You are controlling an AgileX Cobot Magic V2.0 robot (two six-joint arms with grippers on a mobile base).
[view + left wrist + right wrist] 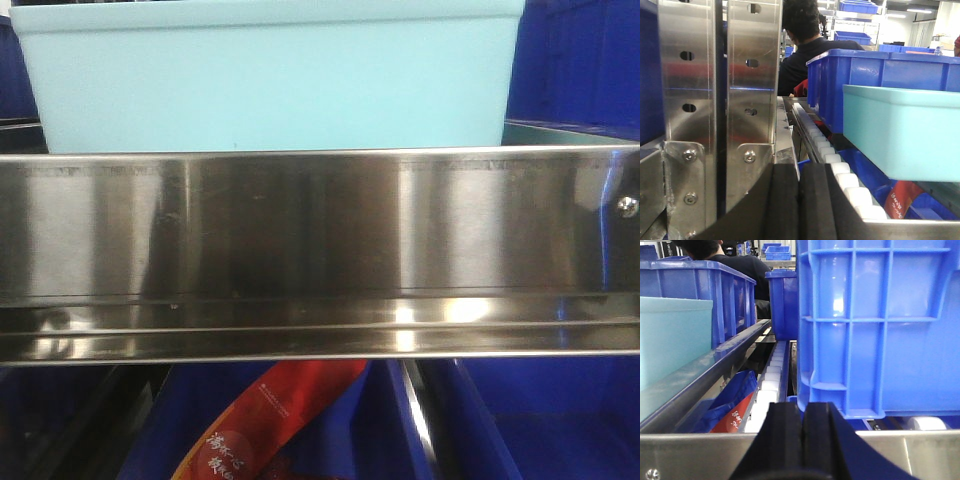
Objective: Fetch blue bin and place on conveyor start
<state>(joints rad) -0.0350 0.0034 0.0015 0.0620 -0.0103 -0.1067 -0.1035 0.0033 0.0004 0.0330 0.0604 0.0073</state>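
Observation:
The pale aqua-blue bin (265, 80) stands on the stainless-steel shelf, right behind its front lip (320, 250). It also shows at the right of the left wrist view (902, 132) and at the left edge of the right wrist view (672, 337). My left gripper (799, 172) is shut and empty, low at the shelf's front, left of the bin. My right gripper (803, 410) is shut and empty, right of the bin, before a dark blue crate (877, 325). The conveyor start is out of view.
Dark royal-blue crates (860, 80) stand behind and beside the bin. White roller tracks (832, 157) run back along the shelf. Steel uprights (715, 100) stand at the left. A red packet (270, 425) lies in a crate below. A person (802, 45) stands behind the rack.

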